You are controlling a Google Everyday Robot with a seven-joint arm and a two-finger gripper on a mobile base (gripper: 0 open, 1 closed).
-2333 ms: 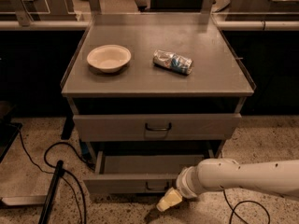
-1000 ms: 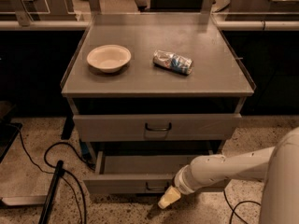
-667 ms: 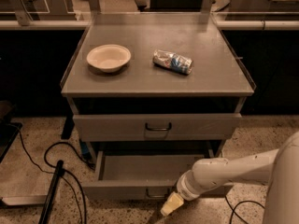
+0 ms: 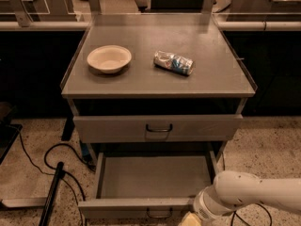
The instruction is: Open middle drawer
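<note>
1. Dim and brownish all over.
2. Lit from above: pale shine on the table (image 4: 141,81) top.
3. Deep black under the table top and at both sides.
4. Brighter on the gripper (image 4: 189,219), low at the bottom edge, by the middle drawer (image 4: 150,175) front.

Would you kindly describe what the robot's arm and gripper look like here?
The arm is a thick, smooth, off-white tube with a rounded joint, a few small dark dots and a ringed wrist collar. No cables show on it. The gripper, at the bottom edge before the middle drawer, looks pale yellow.
</note>
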